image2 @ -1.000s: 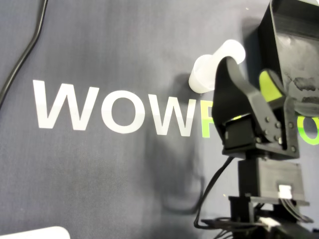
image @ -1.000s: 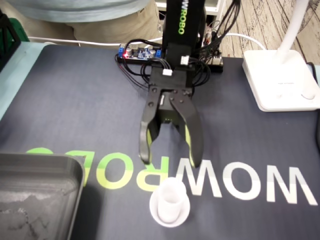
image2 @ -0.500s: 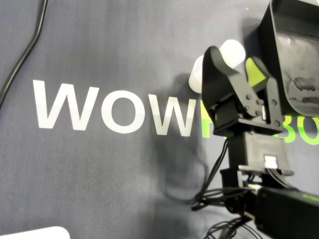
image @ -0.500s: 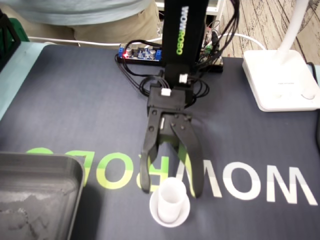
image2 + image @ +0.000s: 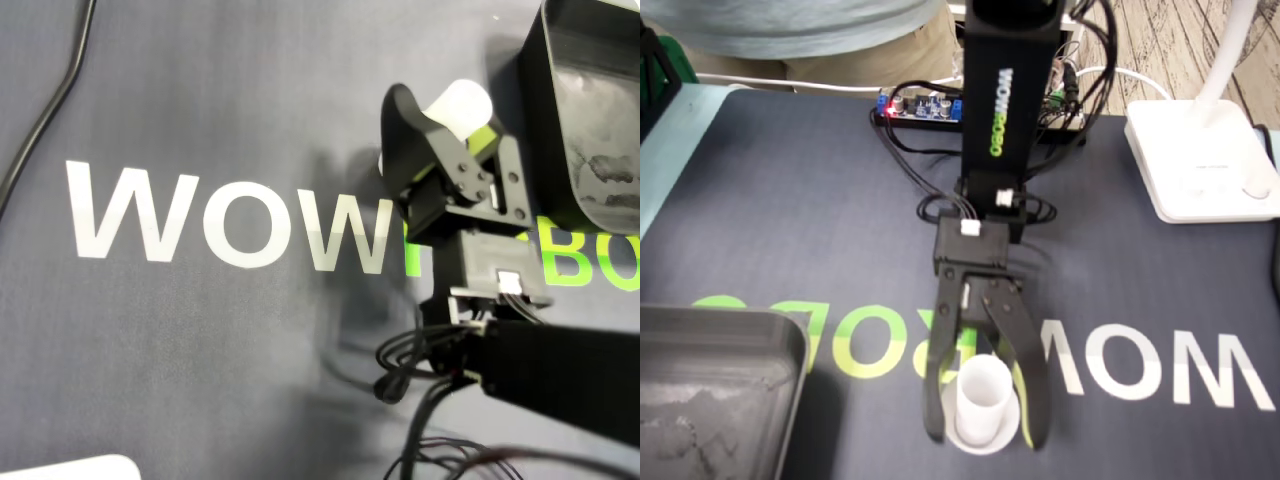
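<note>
One dark mat printed with large lettering is spread across the table, and everything else is set on it. A grey tray is seen at the lower left of the fixed view and is well apart from the work. A white lamp base is placed at the far right corner. The black arm is stretched forward over the lettering, and its gripper is lowered to the mat with the jaws spread wide. The small white cup, upright on its flanged foot, is enclosed between the two jaws, one on each side. No squeeze is shown yet, and in the overhead view the gripper is likewise seen parted around the cup. The approach can therefore be judged finished. The closing, the lift and any carrying, perhaps toward the tray, are left to be done. Compared with a second ago, the arm has been extended a good deal. The fingertips were then short of the cup, over the letters, and half a second ago they were only level with its side toward the arm. The cup itself has not been shifted, and the jaw spread is little changed.
</note>
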Available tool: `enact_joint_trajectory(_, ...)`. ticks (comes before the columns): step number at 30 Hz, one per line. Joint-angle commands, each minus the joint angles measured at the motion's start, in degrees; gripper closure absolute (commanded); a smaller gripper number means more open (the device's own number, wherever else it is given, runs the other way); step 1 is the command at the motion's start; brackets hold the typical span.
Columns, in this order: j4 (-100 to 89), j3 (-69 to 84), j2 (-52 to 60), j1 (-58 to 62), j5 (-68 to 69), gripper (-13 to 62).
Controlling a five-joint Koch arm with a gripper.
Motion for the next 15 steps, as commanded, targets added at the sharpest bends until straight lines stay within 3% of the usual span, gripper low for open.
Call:
enact_joint_trajectory(1,-5.0,-2.5,-0.4,-0.7,-1.0,18.5)
enact_joint_trajectory(15,-4.8,-3.3,-2.4,-0.4,-1.6,25.7)
